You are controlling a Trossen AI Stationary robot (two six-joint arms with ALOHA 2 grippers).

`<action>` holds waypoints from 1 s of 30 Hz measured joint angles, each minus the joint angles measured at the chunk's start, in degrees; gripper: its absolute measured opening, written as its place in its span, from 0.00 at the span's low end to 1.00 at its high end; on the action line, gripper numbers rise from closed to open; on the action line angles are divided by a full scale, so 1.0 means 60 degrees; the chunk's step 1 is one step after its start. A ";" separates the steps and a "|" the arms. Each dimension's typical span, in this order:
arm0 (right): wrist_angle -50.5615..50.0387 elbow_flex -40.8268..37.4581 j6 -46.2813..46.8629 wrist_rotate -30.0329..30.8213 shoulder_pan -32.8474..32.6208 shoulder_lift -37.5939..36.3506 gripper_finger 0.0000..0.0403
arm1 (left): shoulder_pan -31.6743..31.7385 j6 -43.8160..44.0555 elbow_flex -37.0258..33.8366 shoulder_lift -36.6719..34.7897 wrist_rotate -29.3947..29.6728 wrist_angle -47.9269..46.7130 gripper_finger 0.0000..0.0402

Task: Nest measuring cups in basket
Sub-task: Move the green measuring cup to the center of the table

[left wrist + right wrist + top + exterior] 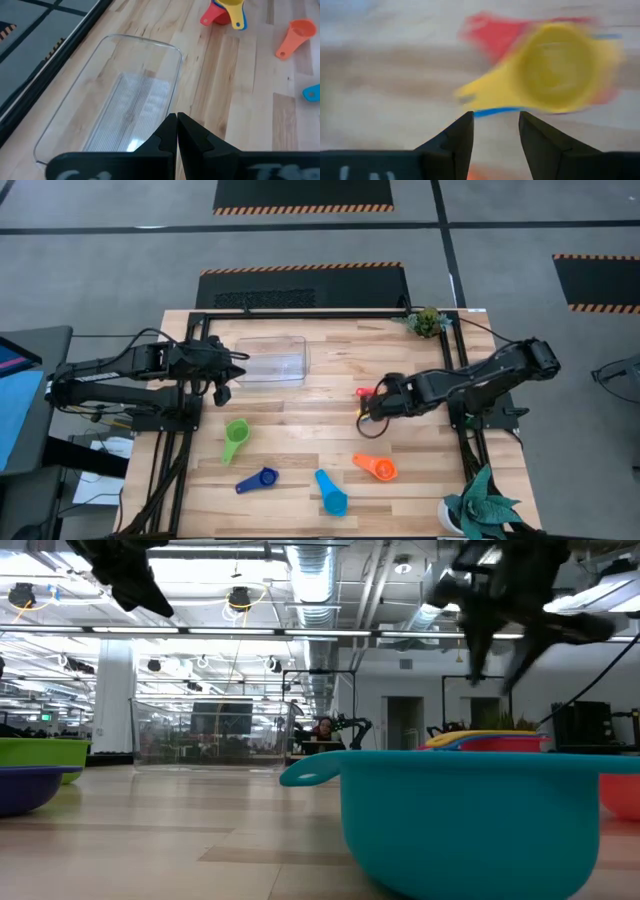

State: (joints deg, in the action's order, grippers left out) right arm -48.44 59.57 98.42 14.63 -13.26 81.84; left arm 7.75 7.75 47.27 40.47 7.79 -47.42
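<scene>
Your right gripper [495, 131] hangs with fingers apart, holding nothing, just above the stacked yellow cup [555, 70], red cup [212, 16] and a blue one at table centre-right. Your left gripper [177, 131] has fingers pressed together, empty, beside the clear basket [271, 360], which holds no cups. Green cup [234, 438], dark blue cup [258, 480], light blue cup [330, 492] and orange cup [376, 468] lie loose along the near side.

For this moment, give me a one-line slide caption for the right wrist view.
Open right gripper poised over a nested stack: yellow cup atop blue and red cups.
</scene>
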 joint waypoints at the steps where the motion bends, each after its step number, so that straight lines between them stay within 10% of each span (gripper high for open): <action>1: 0.0623 0.0000 -0.0523 0.0000 -0.0109 0.0000 0.44 | 0.0000 0.0000 0.0000 -0.0002 0.0000 -0.0033 0.00; 15: 0.7488 0.0000 -0.6762 0.2328 -0.0586 0.0000 0.35 | -0.0012 0.1302 -0.0591 0.0003 -0.1688 -0.0710 0.00; 30: 0.6027 0.0000 -1.0986 0.1596 -0.0578 -0.0044 0.33 | -0.0069 0.4504 -0.2927 0.0004 -0.3214 -0.0427 0.20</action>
State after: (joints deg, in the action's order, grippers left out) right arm -12.28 59.57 32.51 24.21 -16.73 81.58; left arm 7.33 34.77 29.70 40.49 -11.49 -49.98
